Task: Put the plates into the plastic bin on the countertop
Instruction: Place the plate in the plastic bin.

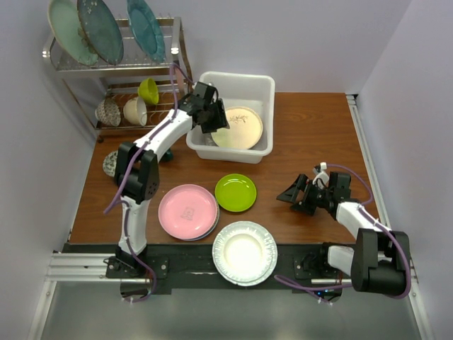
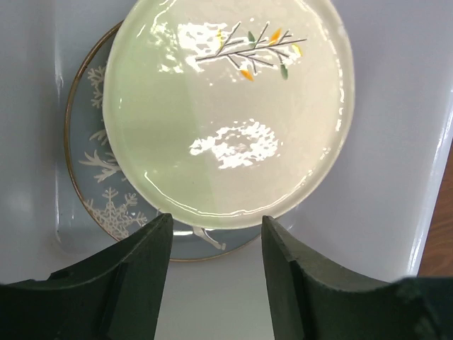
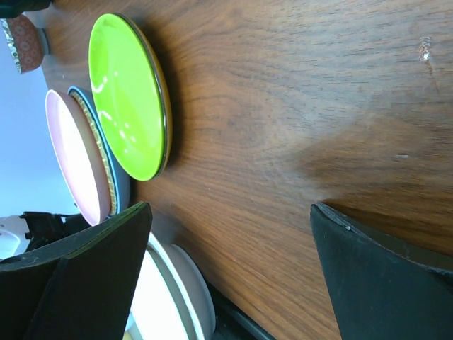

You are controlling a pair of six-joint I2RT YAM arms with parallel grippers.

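Observation:
The white plastic bin (image 1: 263, 91) stands at the back of the countertop (image 1: 311, 134). A cream plate (image 1: 239, 127) with a twig print lies in it on a grey plate with white branching shapes (image 2: 88, 152). My left gripper (image 1: 218, 119) is open and empty just above the cream plate's (image 2: 233, 106) left edge. A lime green plate (image 1: 236, 192), a pink plate (image 1: 187, 210) stacked on others, and a white fluted plate (image 1: 245, 252) lie on the countertop. My right gripper (image 1: 296, 196) is open and empty right of the lime plate (image 3: 127, 99).
A wire dish rack (image 1: 113, 64) at the back left holds three large teal plates (image 1: 99, 28) and small bowls (image 1: 134, 108). A small patterned bowl (image 1: 110, 163) sits by the left arm. The fluted plate hangs over the near table edge.

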